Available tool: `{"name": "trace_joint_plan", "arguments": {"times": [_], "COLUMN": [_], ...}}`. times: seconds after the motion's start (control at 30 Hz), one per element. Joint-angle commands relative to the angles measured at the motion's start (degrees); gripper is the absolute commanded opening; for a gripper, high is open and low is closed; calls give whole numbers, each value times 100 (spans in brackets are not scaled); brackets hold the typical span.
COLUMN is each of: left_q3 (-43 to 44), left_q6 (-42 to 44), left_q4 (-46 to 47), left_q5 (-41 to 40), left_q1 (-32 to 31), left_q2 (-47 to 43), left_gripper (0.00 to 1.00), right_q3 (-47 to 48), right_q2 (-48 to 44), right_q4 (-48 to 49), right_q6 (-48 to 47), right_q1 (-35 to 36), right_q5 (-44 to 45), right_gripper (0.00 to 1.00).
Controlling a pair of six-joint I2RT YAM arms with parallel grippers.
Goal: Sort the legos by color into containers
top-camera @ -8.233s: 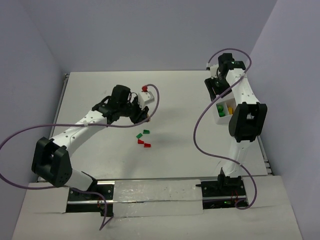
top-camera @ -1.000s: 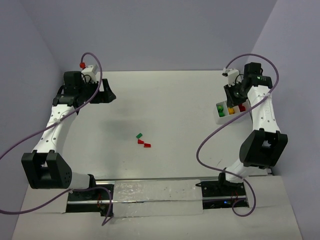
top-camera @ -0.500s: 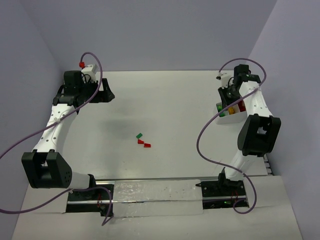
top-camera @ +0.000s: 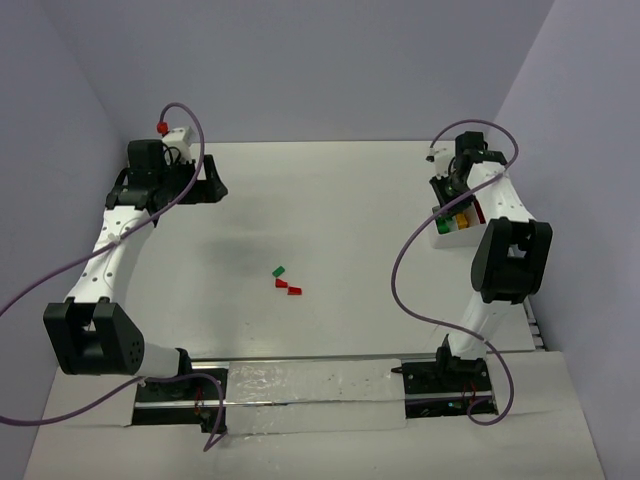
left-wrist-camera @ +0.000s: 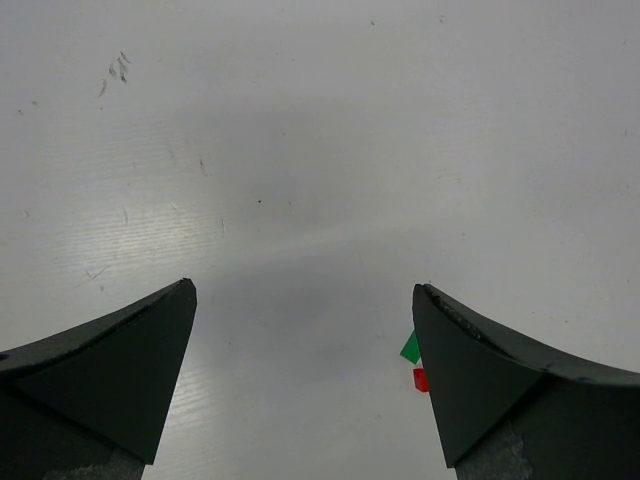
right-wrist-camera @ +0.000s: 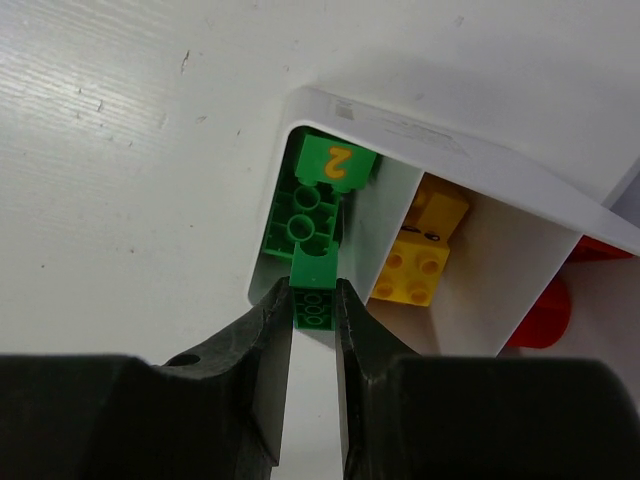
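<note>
Grips a green lego (right-wrist-camera: 314, 285) in the narrowed right gripper (right-wrist-camera: 313, 300), long axis pointing into the tray (right-wrist-camera: 400, 135), near end hidden in the grip. Spreads the left gripper (left-wrist-camera: 305, 330) wide.

Overhead camera spans the whole table (top-camera: 350, 200) — wrist cameras peer down close.

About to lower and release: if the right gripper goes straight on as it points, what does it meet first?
Probably the green legos lying in the tray's end compartment, directly ahead of the green brick the right gripper holds; depth is hard to judge.
</note>
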Motion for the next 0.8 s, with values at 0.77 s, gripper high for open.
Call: {"name": "trace_joint_plan", "arguments": {"times": [0.77], "left_q3": [489], "left_q6": [255], "left_q4": [-159], "left_q5": [8], "left_q1": [0], "left_q2": [39], "left_gripper": [99], "right_q3": [670], "right_q2": [-459], "right_q4": [-75], "right_q6": [263], "right_q1": [611], "right_q5": [-244], "right_gripper": [47]}}
